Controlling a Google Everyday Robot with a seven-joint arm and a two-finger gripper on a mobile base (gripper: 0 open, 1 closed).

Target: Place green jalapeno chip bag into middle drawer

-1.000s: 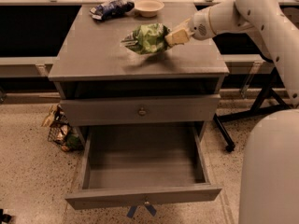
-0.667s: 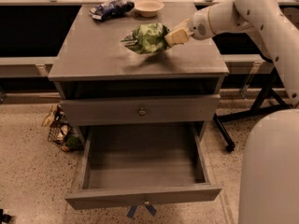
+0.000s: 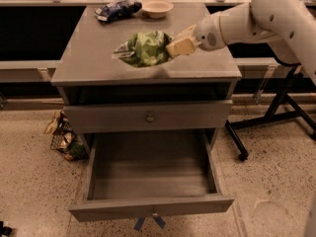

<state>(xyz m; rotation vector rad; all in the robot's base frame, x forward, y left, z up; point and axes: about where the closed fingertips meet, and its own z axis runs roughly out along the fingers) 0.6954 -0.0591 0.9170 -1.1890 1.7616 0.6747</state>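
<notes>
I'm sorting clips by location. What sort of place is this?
Probably a robot test lab: a grey drawer cabinet on speckled floor, a metal stand beside it, the gripper holding the green jalapeno chip bag above its top.

There are two snack bags on or above the cabinet top: one green bag and one blue bag. There is one bowl and one cabinet.

I count two drawers, one open drawer and one shut drawer above it. Each has one knob, so two in all: the upper knob and the lower knob. Two blue tape strips hang below the open one.

One basket is on the floor.

There is one arm with one gripper, which is over the cabinet top and grips the right end of the green bag.
</notes>
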